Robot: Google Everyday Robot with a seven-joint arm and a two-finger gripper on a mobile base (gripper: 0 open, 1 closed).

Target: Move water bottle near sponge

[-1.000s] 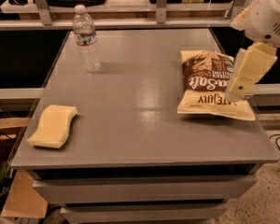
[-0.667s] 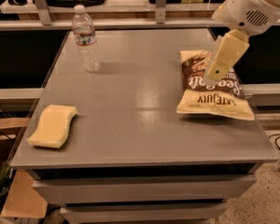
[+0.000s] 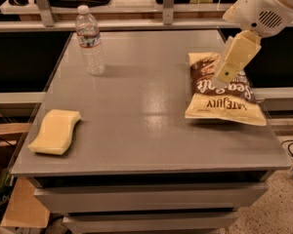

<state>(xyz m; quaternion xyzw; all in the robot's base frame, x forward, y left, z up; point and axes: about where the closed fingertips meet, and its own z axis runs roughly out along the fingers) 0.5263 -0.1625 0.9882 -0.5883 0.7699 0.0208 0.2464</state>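
On desk [image 3: 146, 126] back-left: water bottle [image 3: 90, 43] upright | front-left: sponge [image 3: 55, 131], well apart | right: claw [image 3: 229, 68] above sea-salt chip bag [image 3: 219, 106], opening: cannot tell

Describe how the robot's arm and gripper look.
The arm is a rounded white shell with a small patch of dark vent slots. The gripper, above the chip bag at the right of the table, is a pale cream, flat, tapering block. No cables show.
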